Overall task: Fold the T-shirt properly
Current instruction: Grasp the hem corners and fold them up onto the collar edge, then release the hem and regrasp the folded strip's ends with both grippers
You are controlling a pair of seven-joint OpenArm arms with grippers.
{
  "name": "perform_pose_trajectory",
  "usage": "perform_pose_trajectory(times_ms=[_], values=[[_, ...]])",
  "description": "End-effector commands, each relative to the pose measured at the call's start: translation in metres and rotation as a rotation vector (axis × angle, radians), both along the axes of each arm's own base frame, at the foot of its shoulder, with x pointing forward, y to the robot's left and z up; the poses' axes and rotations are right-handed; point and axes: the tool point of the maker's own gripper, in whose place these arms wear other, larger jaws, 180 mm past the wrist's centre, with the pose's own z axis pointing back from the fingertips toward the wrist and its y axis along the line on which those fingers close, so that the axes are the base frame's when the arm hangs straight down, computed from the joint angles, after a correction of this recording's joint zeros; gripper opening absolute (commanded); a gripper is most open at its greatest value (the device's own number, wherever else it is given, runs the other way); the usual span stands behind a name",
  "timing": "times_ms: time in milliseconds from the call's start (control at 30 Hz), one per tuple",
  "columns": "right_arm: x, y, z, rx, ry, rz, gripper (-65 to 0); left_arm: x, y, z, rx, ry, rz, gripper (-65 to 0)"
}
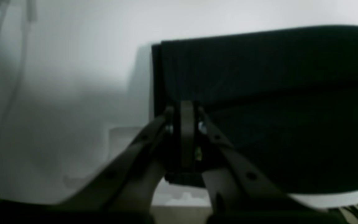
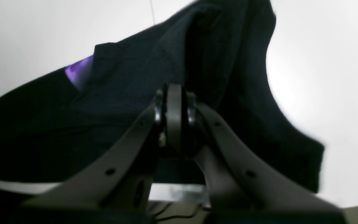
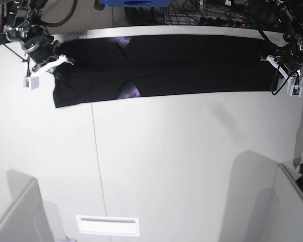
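Our right gripper (image 2: 174, 116) and left gripper (image 1: 186, 124) both have fingers clenched on the T-shirt (image 3: 192, 65), which lies stretched along the worktop's (image 3: 182, 151) far edge.

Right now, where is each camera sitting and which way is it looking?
Left wrist: sits on the left arm, looks along its shut fingers, which pinch the T-shirt near its corner.
Right wrist: sits on the right arm, looks along its shut fingers gripping black cloth with a purple patch.
Base: high up, looks down on the white table; both arms show at the shirt's ends.
All three views share the T-shirt.
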Motion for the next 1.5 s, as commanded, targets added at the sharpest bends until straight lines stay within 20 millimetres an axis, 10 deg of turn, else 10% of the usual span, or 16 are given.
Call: perform_pose_trajectory(times_ms=[0, 933, 1067, 1233, 1400, 1467], values=[[0.002, 0.001, 0.009, 0.013, -0.033, 0.005, -65.0, 0.004, 0.004, 0.009, 0.025, -0.024, -0.014, -65.0], [-0.026, -0.004, -0.019, -0.037, 0.080, -0.029, -60.2, -0.016, 0.005, -0.002, 0.027, 0.037, -0.011, -65.0], [-0.025, -0.005, -0.019, -0.037, 0.077, -0.034, -40.1, -0.015, 0.006, 0.000, 0.032, 0.034, -0.013, -44.6], [-0.024, -0.005, -0.016, -0.037, 0.068, -0.034, -38.0, -0.014, 0.007, 0.003, 0.033, 0.020, -0.010, -22.7], [-0.011, -0.008, -0.003, -0.051, -0.042, -0.061, -38.0, -0.016, 0.022, 0.034, 0.071, -0.087, 0.087, -21.7], [-0.003, -0.009, 0.006, -0.064, -0.124, -0.051, -38.0, -0.016, 0.024, 0.041, 0.033, -0.135, 0.114, -32.9]])
